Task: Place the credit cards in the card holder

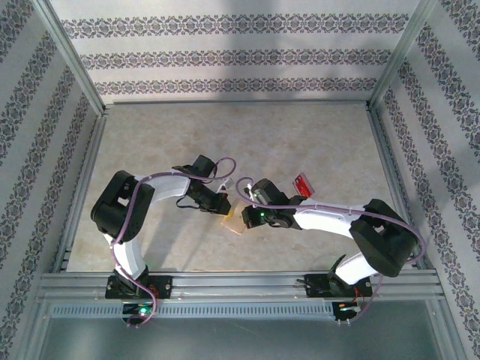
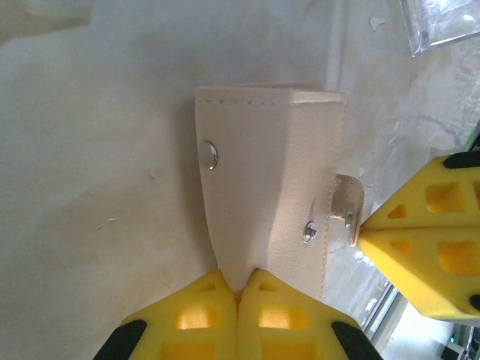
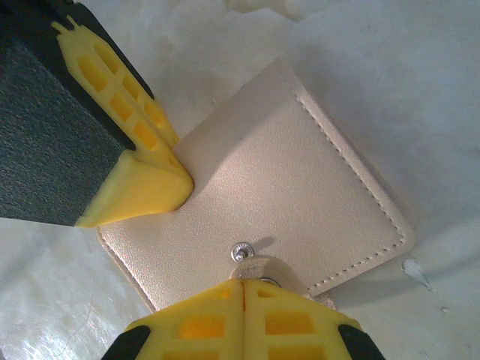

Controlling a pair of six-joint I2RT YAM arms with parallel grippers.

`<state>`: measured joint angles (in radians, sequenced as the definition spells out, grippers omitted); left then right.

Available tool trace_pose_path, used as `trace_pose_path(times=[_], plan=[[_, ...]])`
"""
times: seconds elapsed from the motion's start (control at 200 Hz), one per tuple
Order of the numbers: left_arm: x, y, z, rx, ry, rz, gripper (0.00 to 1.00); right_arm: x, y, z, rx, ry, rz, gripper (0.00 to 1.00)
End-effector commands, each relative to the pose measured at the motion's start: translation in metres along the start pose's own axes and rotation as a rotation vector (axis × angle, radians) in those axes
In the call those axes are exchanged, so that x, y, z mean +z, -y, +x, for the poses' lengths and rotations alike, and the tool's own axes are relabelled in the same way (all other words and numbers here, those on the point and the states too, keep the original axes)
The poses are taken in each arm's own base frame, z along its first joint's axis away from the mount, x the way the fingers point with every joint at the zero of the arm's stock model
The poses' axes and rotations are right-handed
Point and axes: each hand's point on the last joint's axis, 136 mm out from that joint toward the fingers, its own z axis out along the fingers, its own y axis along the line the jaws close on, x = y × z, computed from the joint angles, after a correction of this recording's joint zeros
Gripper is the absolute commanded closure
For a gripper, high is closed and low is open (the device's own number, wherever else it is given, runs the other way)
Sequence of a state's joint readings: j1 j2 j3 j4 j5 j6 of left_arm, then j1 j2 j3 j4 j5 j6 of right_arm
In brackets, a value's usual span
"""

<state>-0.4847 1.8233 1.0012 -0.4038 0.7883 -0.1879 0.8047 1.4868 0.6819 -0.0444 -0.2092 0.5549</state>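
The tan card holder (image 2: 262,187) lies on the table between both arms, seen small from above (image 1: 235,220). My left gripper (image 2: 240,289) is shut on its near edge, pinching the leather. My right gripper (image 3: 241,283) is shut on the holder's little snap tab (image 3: 264,267), just below a metal stud. In the right wrist view the left arm's yellow fingers (image 3: 139,184) grip the holder (image 3: 300,180) at its edge. A red credit card (image 1: 302,184) lies on the table behind the right gripper. A clear card (image 2: 442,22) lies just beyond the holder.
Metal frame rails (image 1: 240,283) run along the near edge, and upright posts stand at the back corners. Patterned walls close the table in on three sides. Open beige tabletop (image 1: 240,142) stretches behind the grippers.
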Motion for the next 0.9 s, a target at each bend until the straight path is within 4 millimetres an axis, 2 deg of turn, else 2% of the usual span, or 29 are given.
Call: trace_pose_path(times=[0.0, 0.355, 0.605, 0.895], plan=[[0.011, -0.008, 0.013, -0.020, -0.055, -0.042, 1.00, -0.007, 0.012, -0.002, 0.029, 0.032, 0.042, 0.97], [0.011, -0.007, 0.012, -0.014, -0.055, -0.042, 1.00, -0.007, 0.020, 0.001, 0.030, 0.009, 0.076, 0.97], [0.011, -0.007, 0.012, -0.015, -0.055, -0.043, 1.00, 0.004, 0.002, -0.001, 0.005, -0.006, 0.035, 0.97], [0.011, -0.007, 0.013, -0.015, -0.055, -0.043, 1.00, 0.014, -0.006, -0.004, 0.003, -0.010, 0.018, 0.97]])
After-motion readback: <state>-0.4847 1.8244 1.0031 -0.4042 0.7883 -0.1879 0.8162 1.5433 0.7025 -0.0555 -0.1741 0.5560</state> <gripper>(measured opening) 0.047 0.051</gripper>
